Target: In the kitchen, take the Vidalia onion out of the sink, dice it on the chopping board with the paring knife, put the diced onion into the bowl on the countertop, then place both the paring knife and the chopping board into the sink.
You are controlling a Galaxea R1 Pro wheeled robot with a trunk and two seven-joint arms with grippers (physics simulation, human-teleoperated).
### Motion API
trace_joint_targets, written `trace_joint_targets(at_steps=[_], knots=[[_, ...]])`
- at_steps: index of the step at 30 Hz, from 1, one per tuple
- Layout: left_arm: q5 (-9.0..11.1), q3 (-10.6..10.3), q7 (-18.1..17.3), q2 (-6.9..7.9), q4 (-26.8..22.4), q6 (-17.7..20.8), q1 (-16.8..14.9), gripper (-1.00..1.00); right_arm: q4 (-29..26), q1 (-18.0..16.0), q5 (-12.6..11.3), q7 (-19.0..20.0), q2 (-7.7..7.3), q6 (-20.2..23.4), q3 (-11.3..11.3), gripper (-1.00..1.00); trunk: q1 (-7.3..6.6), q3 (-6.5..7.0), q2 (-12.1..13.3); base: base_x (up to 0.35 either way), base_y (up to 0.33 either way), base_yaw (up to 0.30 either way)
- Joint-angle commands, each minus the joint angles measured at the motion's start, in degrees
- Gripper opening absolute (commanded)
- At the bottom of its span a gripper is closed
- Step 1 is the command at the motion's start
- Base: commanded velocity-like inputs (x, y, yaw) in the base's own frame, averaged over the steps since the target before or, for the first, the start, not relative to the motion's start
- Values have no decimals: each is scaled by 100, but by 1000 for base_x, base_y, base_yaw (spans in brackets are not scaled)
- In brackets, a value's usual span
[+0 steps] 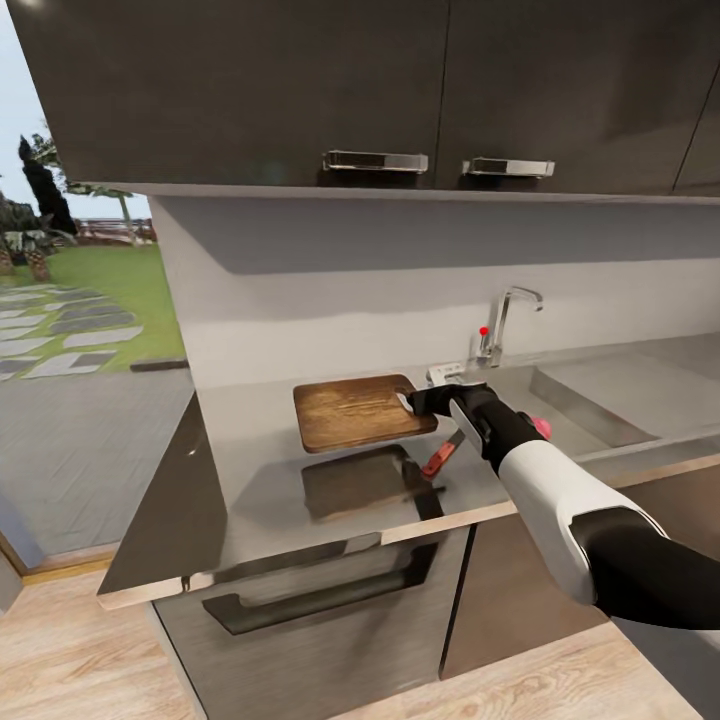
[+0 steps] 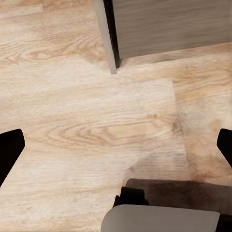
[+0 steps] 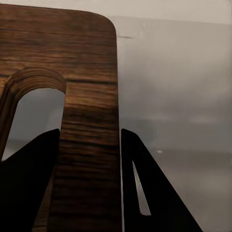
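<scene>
My right gripper is shut on the handle end of the brown wooden chopping board and holds it roughly level above the grey countertop, where its dark shadow falls. In the right wrist view the black fingers clamp the wood strip beside the board's slot. The paring knife lies on the countertop under my right forearm, its red handle showing. The steel sink is to the right of the board. My left gripper hangs open over the wooden floor. The onion is in the sink, partly hidden by my right forearm; the bowl is out of view.
A chrome tap with a red knob stands behind the sink. Dark wall cabinets hang overhead. The pink onion peeks from behind my right forearm. The counter ends at the left by a glass door.
</scene>
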Motion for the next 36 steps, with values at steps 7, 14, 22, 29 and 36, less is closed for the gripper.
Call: trace_joint_targets(at_steps=[7,14,22,29,36], knots=[[26,-4,-1,0,-14,-7,3,100,113,-3,-5,-6,41,6,21,-100,0,-5,-3,0,0,0],[26,-4,-1,0,-14,-7,3,100,255,-5,1,-27,68,-77,22,-100,0,-5,-3,0,0,0],[26,-4,-1,-3,-14,-7,3,100,414,-5,12,-301,78,-234,18,-100,0,-5,-3,0,0,0],[24,-4,-1,-6,-15,-7,3,100,423,-4,13,-401,78,-243,17,-100,0,-5,-3,0,0,0],[24,-4,-1,-12,-16,-7,2,100,504,-7,-2,-506,86,-249,17,-100,0,-5,-3,0,0,0]])
